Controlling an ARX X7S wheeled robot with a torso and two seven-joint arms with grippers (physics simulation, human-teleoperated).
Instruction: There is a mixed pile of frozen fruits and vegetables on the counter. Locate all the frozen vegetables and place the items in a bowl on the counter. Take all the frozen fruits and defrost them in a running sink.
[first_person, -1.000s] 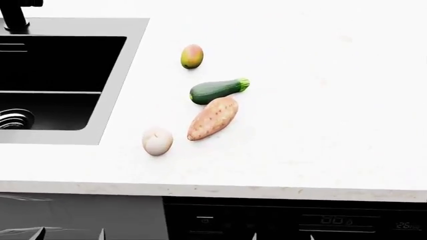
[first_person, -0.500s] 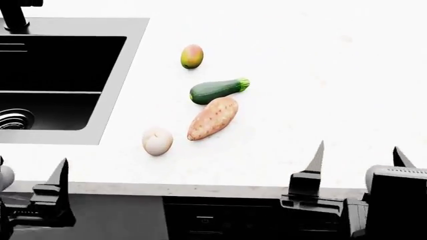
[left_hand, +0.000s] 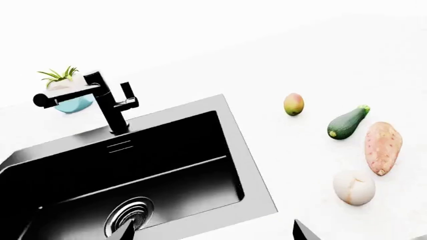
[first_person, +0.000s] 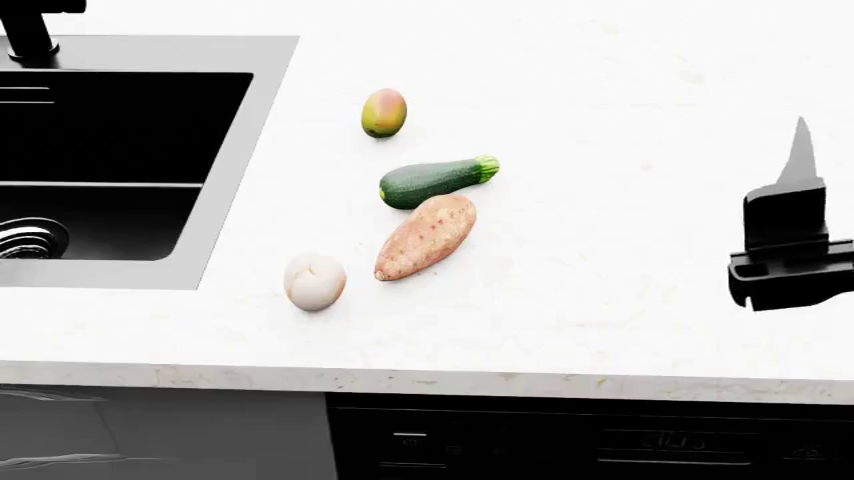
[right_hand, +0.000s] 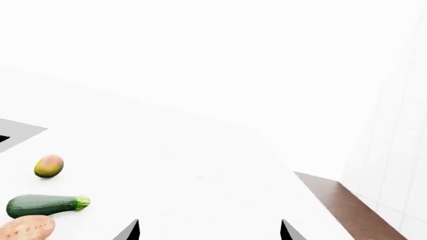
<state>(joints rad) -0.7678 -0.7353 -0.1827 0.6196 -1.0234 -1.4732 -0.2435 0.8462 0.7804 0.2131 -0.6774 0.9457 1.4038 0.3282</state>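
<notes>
On the white counter (first_person: 641, 120) lie a mango (first_person: 383, 113), a dark green zucchini (first_person: 437, 181), an orange-pink sweet potato (first_person: 426, 236) close beside it, and a pale round fruit (first_person: 315, 281). The sink (first_person: 260, 150) is at the left, its drain (left_hand: 128, 216) showing and no water visible. My left gripper (left_hand: 212, 231) is open and empty over the sink's near corner, and the head view does not show it. My right gripper (right_hand: 209, 229) is open and empty over bare counter, well right of the zucchini (right_hand: 45, 205). One of its fingers (first_person: 799, 160) shows at the head view's right edge. The bowl is out of view.
A black tap (left_hand: 110, 102) stands behind the sink, with a small light blue plant pot (left_hand: 70, 100) beside it. The counter's front edge (first_person: 427, 380) runs above dark cabinet fronts. In the right wrist view the counter ends at a brown surface (right_hand: 347, 205) by a tiled wall.
The right arm has risen from the counter's front edge to the right side, over the counter. The left gripper has left the head view. The fruits and vegetables have not moved.
</notes>
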